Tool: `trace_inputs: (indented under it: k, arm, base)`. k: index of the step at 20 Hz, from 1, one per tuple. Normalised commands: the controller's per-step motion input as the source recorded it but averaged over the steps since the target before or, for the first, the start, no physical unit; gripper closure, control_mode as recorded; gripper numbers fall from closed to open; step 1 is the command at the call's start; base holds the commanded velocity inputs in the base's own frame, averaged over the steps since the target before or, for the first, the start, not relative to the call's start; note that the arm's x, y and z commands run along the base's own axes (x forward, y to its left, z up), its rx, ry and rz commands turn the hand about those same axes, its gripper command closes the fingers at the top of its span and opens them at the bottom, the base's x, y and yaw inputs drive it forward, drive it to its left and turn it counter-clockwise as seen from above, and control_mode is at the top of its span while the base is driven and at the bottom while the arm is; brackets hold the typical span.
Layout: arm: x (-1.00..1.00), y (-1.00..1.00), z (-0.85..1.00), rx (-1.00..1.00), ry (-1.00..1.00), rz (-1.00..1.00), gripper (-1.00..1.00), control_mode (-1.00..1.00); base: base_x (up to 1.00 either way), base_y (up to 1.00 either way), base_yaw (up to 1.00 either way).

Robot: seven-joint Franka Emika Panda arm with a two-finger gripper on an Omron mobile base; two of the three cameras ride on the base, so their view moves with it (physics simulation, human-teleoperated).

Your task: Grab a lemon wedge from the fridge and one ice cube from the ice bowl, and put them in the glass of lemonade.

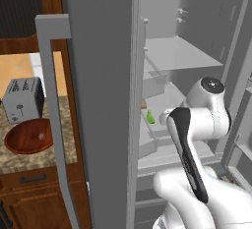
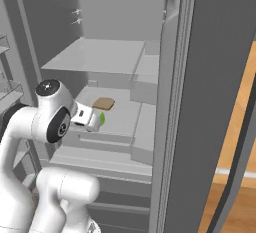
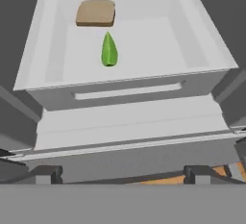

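Observation:
The fridge (image 1: pixel 98 100) stands with its door swung wide open. Inside, a tiny yellow-green lemon wedge (image 3: pixel 109 50) lies in a white bin (image 3: pixel 48 64), pointed end away from me. The same lemon wedge (image 2: pixel 102 119) sits just past my hand in the right base view, and the lemon wedge (image 1: pixel 149 117) peeks out beside my arm. My gripper (image 3: pixel 122 175) is open, its fingertips (image 3: pixel 45 172) wide apart, short of the bin's front wall and holding nothing. The reddish-brown ice bowl (image 1: pixel 30 135) rests on the counter to the left. The glass of lemonade is out of view.
A small tan-brown block (image 3: pixel 96 12) lies behind the wedge in the same bin. A silver toaster (image 1: pixel 22 99) stands behind the bowl. The door's long bar handle (image 1: pixel 51 125) juts out between counter and fridge. A shelf (image 2: pixel 100 57) spans above the bin.

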Motion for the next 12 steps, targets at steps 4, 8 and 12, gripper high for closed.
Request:
trace_inputs:
  k: [4,8,12]
  arm:
    - [0.55,0.02,-0.07,0.01,0.04,0.00,-1.00,-1.00]
    - [0.57,0.00,-0.05,0.02,0.01,0.00,-1.00,-1.00]
    - [0.50,0.00,-0.21,0.00,0.04,0.00,-1.00,-1.00]
  base:
    - [0.00,0.00,0.00]
    - [0.00,0.00,0.00]
    - [0.00,0.00,0.00]
